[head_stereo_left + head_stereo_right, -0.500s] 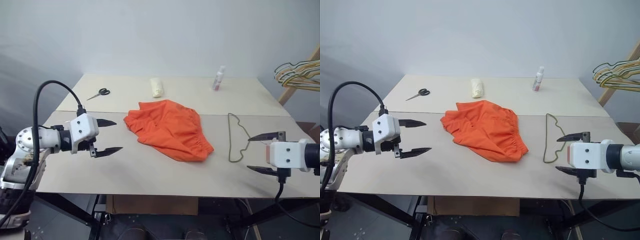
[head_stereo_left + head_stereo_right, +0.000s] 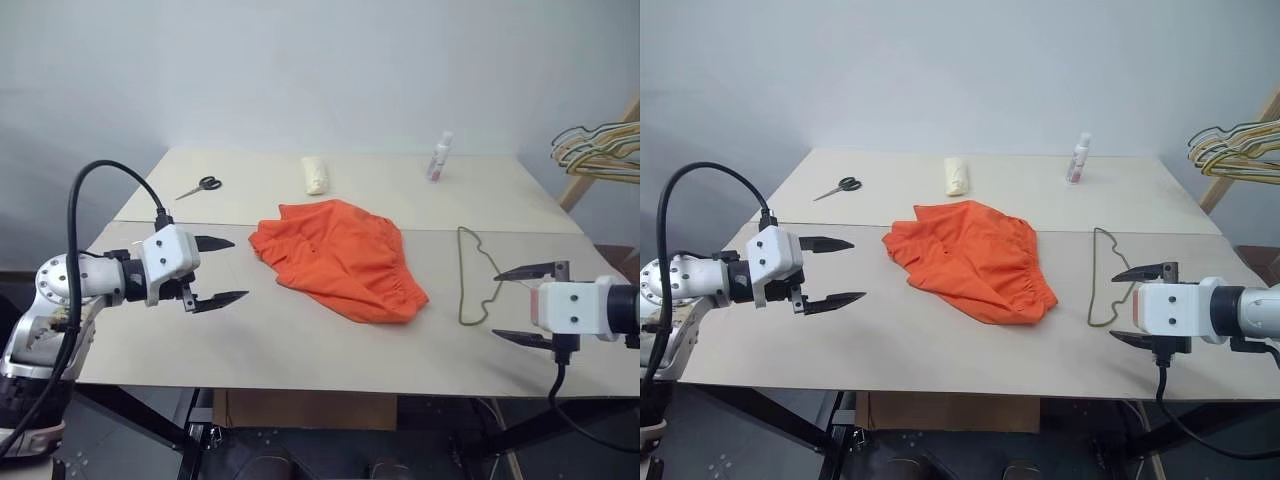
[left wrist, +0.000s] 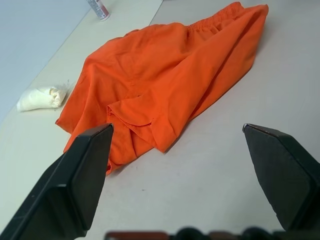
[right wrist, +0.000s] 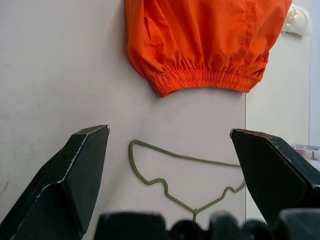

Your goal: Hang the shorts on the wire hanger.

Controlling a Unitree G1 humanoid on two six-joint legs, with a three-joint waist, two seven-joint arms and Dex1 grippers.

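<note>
The orange shorts [image 2: 340,258] lie crumpled in the middle of the table, their gathered waistband toward the front right. To their right the thin olive wire hanger [image 2: 472,275] lies flat on the table, apart from the cloth. My left gripper [image 2: 222,270] hovers open to the left of the shorts, pointing at them with nothing between its fingers. Over the table's front right corner my right gripper [image 2: 522,303] is open and empty, just right of the hanger. The shorts [image 3: 165,85] and the hanger [image 4: 185,175] also show in the wrist views.
Scissors [image 2: 198,186] lie at the back left, a rolled white cloth [image 2: 315,174] at the back centre and a small bottle [image 2: 439,156] at the back right. A bunch of pale hangers [image 2: 598,148] hangs on a wooden stand beyond the table's right edge.
</note>
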